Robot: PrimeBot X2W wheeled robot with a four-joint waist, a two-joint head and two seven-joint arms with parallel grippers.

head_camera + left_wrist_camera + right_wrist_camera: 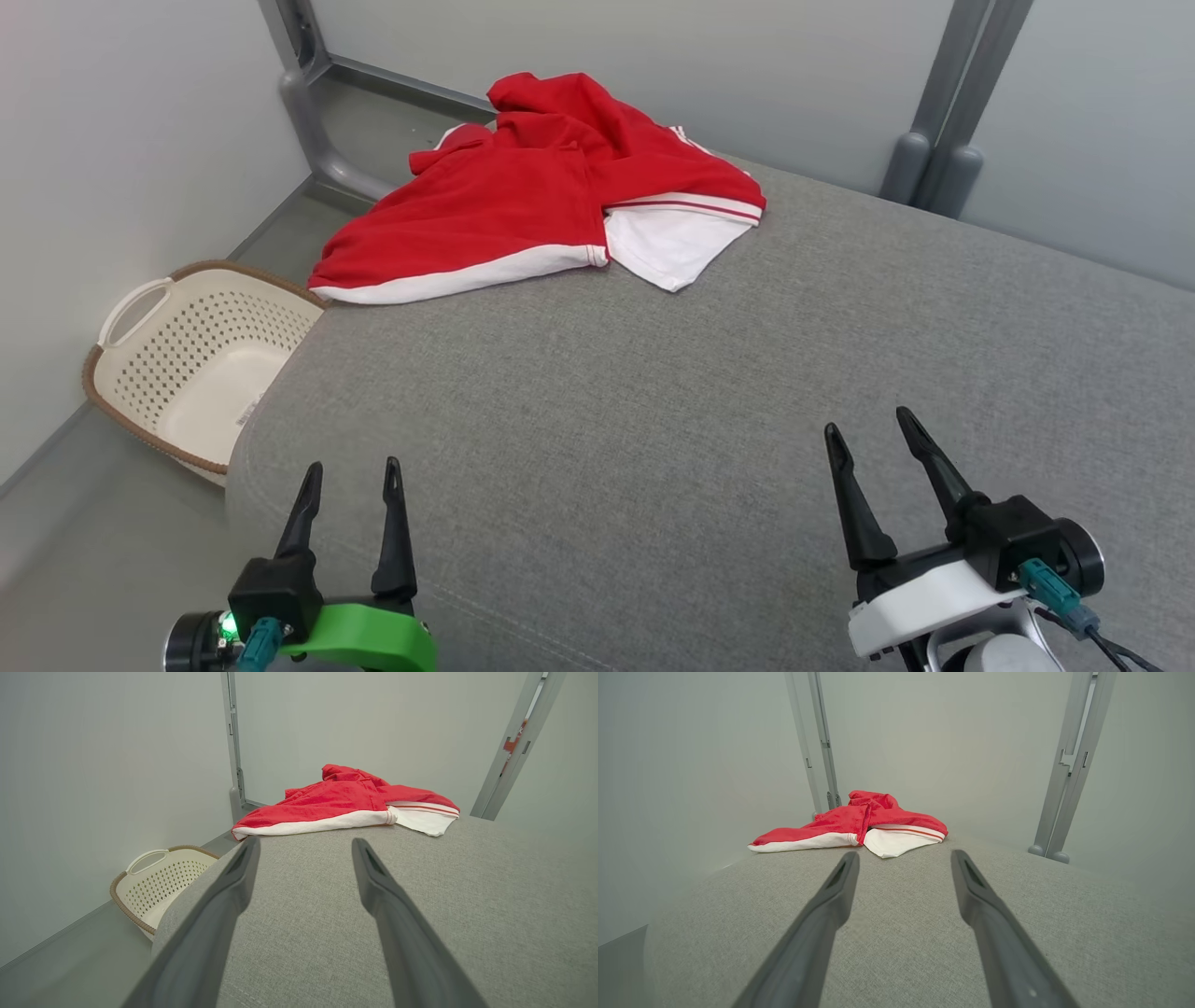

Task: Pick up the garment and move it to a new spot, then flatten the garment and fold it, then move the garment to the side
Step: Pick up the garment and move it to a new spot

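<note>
The head view takes in both arms at once: the left pincer [354,465], on a green mount, sits at the lower left and the right pincer [868,422], on a white mount, at the lower right, both over the near part of a grey fabric-covered surface [653,392]. Each has its 2 dark fingers spread wide with nothing between them. The same view looks down on a cream perforated laundry basket [205,336] with a brown rim, standing on the floor just beside the surface's left edge, and on the bent foot of a grey metal post [308,121] behind the far corner. The left wrist view sees the left pincer [306,841] from behind, the basket [159,882] low at its left, and an orange mark [511,744] on a pale upright at the far right. The right wrist view looks along the right pincer [904,853] towards paired grey uprights [1069,774] against the wall. The red and white garment [523,205] lies crumpled at the far left corner of the surface, a white hem band facing the robot and a white striped part at its right. It is well apart from both pincers: ahead of the left one [336,802], and ahead and to the left of the right one [840,823].
</note>
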